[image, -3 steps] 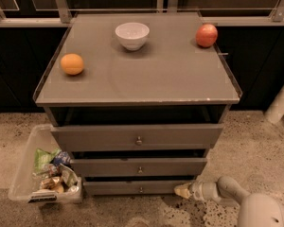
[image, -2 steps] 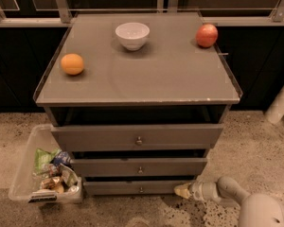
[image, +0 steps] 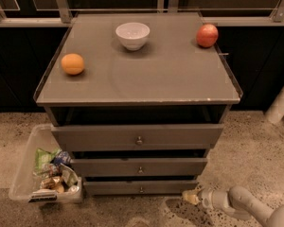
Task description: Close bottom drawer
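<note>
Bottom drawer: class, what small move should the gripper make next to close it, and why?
Probably a short push toward the cabinet, against the front panel of the bottom drawer. The gripper sits low near the floor at the panel's right end, away from the knob, so pushing looks simpler than grasping. Whether it already touches the panel cannot be told.
</note>
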`<state>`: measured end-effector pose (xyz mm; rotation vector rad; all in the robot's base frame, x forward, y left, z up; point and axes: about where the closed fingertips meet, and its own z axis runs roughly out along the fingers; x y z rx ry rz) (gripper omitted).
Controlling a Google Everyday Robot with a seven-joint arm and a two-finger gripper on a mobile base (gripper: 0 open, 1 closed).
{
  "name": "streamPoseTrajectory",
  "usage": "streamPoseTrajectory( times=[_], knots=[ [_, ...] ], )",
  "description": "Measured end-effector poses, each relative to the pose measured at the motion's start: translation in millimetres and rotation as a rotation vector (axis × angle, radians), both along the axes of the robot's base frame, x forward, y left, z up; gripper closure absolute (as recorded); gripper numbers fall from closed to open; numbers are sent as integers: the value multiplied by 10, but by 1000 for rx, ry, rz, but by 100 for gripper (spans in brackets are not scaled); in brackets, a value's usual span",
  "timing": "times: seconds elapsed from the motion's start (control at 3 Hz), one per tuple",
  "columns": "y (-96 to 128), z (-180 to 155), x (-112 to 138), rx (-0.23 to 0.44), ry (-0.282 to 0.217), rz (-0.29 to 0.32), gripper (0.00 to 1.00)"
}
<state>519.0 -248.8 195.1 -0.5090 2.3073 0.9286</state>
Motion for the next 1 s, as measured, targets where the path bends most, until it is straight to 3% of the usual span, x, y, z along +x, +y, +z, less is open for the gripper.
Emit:
streamPoseTrajectory(
  times=[0.33, 1.0],
  knots=[
    [38, -18, -30, 4, 5, 6, 82],
    [41, -19, -29, 4, 5, 7, 36]
  ],
)
